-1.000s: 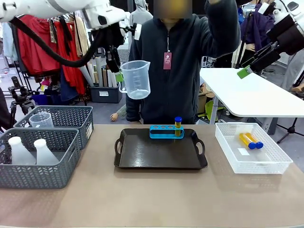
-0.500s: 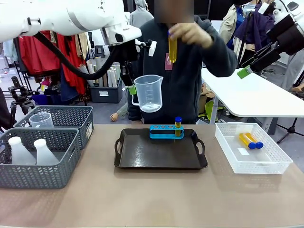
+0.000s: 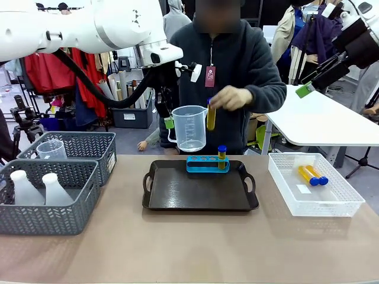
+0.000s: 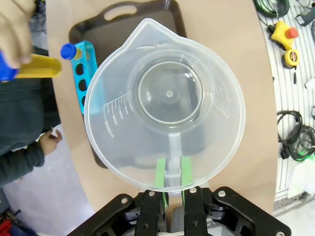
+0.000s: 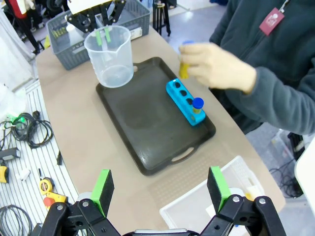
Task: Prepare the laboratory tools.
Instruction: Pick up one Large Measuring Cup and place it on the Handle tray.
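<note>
Cup [image 3: 189, 127] is pinched tight by its thin handle in the left pincer [image 4: 171, 178] and hangs over the back of the tray [image 3: 195, 192]. A person's hand [image 3: 230, 97] holds a tube [image 3: 211, 117] right beside it. A bump could twist the cup loose. The left wrist view shows the cup is empty. The right wrist view shows the right pincer [image 5: 160, 186] wide open, holding nothing.

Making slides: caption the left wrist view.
Left gripper holds a clear measuring cup by its handle over the tray; a person's hand holds an amber tube.
</note>
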### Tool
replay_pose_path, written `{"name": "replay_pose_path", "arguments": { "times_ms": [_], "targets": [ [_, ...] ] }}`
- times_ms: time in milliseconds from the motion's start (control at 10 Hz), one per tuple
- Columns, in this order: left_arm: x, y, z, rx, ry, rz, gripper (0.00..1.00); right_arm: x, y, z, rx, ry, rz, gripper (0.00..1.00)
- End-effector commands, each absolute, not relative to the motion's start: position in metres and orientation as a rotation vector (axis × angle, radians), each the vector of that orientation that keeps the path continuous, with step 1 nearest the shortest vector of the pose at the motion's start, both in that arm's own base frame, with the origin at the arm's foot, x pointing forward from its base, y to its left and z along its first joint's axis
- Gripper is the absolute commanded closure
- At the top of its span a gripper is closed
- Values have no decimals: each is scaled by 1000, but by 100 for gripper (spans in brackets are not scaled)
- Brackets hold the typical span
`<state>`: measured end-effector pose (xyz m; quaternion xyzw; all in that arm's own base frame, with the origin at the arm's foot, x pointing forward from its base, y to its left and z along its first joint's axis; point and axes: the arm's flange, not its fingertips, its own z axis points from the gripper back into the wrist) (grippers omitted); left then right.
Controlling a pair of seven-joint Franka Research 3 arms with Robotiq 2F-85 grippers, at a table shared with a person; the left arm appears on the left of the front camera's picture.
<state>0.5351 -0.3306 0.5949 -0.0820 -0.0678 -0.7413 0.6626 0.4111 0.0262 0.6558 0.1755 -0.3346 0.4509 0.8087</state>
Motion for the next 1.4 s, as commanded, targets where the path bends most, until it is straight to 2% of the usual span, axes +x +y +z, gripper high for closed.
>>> {"name": "replay_pose_path", "arguments": {
  "times_ms": [0, 600, 1300],
  "targets": [
    [534, -326, 602, -185, -160, -1701, 100, 412, 27, 657, 396, -730, 969, 0],
    [541, -306, 617, -162, -210, -1634, 100, 412, 27, 657, 396, -730, 969, 0],
    [542, -308, 614, -162, -195, -1638, 100, 412, 27, 657, 396, -730, 969, 0]
  ]
}}
